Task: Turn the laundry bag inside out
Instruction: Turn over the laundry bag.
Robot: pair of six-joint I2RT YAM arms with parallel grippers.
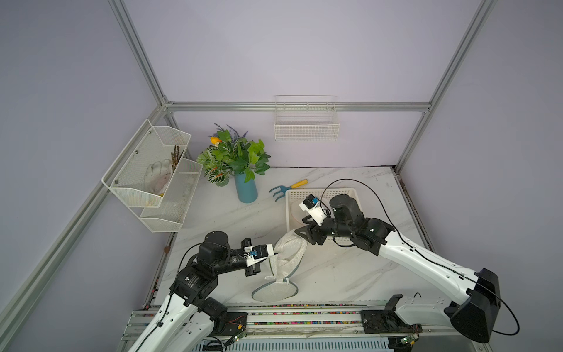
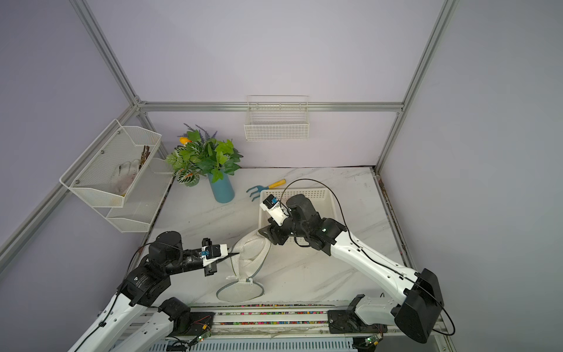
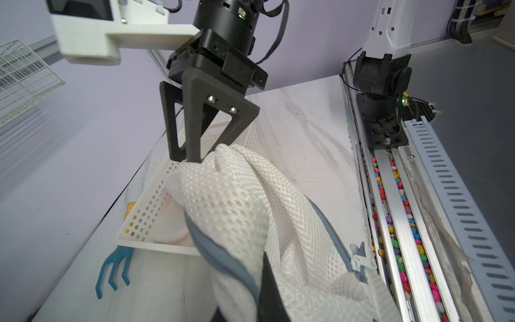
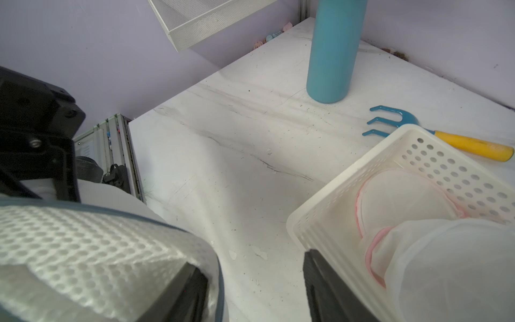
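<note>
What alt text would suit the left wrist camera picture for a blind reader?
A white mesh laundry bag with blue-grey trim fills the foreground, pinched by the left gripper, while the right gripper, black with triangular fingers, meets its bunched far end. Beyond lie a white perforated basket and a blue rake on the marble table.

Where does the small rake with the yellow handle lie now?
In both top views the rake lies on the table near the back, between the blue vase and the white basket, by its far rim.
</note>
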